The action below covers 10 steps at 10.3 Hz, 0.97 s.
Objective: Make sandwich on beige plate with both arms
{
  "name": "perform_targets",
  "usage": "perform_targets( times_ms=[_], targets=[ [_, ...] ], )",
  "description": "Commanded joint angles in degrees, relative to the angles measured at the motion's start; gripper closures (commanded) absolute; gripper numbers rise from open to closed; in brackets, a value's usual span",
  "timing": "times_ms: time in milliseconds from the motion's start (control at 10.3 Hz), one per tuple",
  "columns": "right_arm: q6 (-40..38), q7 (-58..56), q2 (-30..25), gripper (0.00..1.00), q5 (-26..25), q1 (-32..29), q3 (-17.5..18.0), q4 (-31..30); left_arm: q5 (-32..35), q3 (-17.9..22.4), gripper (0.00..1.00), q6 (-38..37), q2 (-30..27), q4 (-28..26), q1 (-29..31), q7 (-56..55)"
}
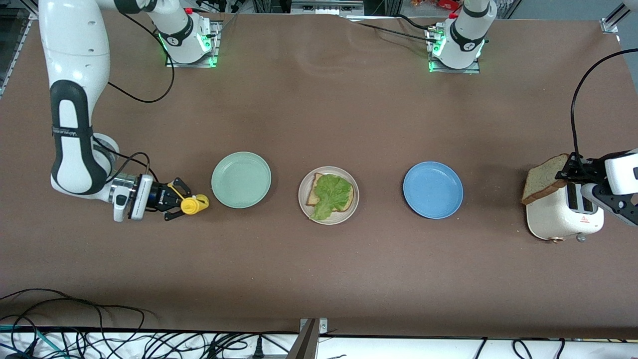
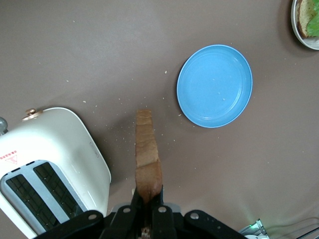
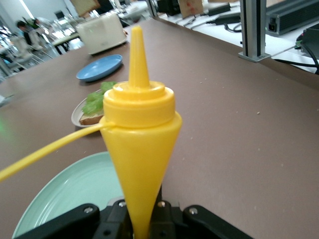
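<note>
Bread lifted at the toaster, mustard held beside the mint plate.
Front view: the beige plate (image 1: 328, 195) sits mid-surface with one bread slice (image 1: 317, 192) under lettuce (image 1: 331, 194), between the mint green plate (image 1: 241, 179) and blue plate (image 1: 432, 189). Left wrist view: the left gripper (image 2: 147, 211) is clamped on a second bread slice (image 2: 147, 157) beside the toaster (image 2: 47, 167). Right wrist view: the right gripper (image 3: 142, 219) grips a yellow squeeze bottle (image 3: 141, 134) over the mint green plate's edge.
</note>
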Motion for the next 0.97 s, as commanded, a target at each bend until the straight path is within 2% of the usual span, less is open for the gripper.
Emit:
perform_targets(
  times_ms=[0,194,291,678,872],
  targets=[
    [6.0,12.3,-3.6,1.00,-8.5,8.3,-4.3,1.1,-0.4,0.2,1.00,-0.8,-0.2,0.2,-0.2,-0.6],
    [9.4,25.9,-3.8,1.00,-19.7,16.4,-8.3,4.6,-0.4,0.2,1.00,-0.8,-0.2,0.1,-0.2,-0.6],
    [11.8,31.1,-3.9,1.00,-24.2,19.2,-8.8,5.0,-0.4,0.2,1.00,-0.8,-0.2,0.0,-0.2,-0.6],
    [13.1,53.5,-3.8,1.00,-47.7,27.6,-9.0,10.6,-0.4,0.2,1.00,-0.8,-0.2,0.0,-0.2,-0.7],
    [13.0,60.6,-3.7,1.00,-56.3,31.8,-9.0,11.1,-0.4,0.2,1.00,-0.8,-0.2,0.0,-0.2,-0.7]
  ],
)
